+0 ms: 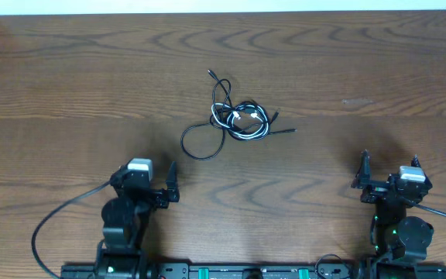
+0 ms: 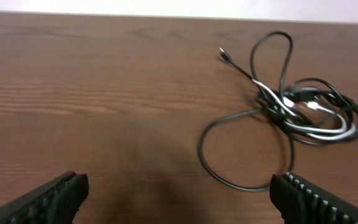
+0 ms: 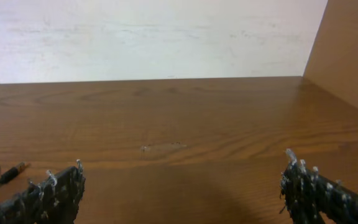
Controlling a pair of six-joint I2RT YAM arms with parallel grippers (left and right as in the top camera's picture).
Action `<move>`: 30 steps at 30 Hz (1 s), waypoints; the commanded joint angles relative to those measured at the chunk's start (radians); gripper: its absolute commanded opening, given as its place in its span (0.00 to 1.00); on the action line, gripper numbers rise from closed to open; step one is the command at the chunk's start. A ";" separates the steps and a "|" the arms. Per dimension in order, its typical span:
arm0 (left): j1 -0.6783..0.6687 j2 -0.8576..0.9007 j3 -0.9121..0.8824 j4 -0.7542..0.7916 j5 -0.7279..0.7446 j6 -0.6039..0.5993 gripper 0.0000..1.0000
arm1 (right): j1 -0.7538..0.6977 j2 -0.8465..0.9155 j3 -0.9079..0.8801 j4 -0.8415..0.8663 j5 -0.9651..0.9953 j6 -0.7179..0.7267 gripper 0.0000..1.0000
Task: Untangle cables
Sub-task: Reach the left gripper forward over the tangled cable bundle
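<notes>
The cables (image 1: 237, 118) lie in a tangled bundle at the table's centre: black cords and a white one knotted together, with a black loop (image 1: 201, 142) spreading to the front left and a plug end (image 1: 210, 74) pointing back. In the left wrist view the bundle (image 2: 303, 109) sits ahead and to the right. My left gripper (image 1: 161, 180) is open and empty, near the front left, short of the loop. My right gripper (image 1: 378, 174) is open and empty at the front right, far from the bundle. A plug tip (image 3: 14, 169) shows at the left edge of the right wrist view.
The wooden table (image 1: 68, 93) runs to a pale wall at the back. A wooden side panel (image 3: 347, 50) rises at the right. A thick black arm wire (image 1: 53, 221) curves by the left arm's base.
</notes>
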 commanded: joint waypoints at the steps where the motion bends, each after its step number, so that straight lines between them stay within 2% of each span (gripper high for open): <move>1: 0.000 0.141 0.119 0.005 0.092 0.024 0.98 | 0.006 -0.004 -0.001 -0.003 0.008 -0.015 0.99; 9: 0.000 0.508 0.351 -0.032 0.136 -0.025 0.98 | 0.006 -0.004 -0.001 -0.003 0.008 -0.015 0.99; 17: 0.000 0.863 0.748 -0.378 0.135 -0.052 0.98 | 0.006 -0.004 -0.002 -0.003 0.008 -0.015 0.99; 23: -0.001 1.023 0.999 -0.602 0.131 -0.118 0.98 | 0.006 -0.004 -0.001 -0.003 0.008 -0.015 0.99; 30: -0.002 1.049 1.018 -0.612 0.131 -0.144 0.98 | 0.006 -0.004 -0.001 -0.003 0.008 -0.015 0.99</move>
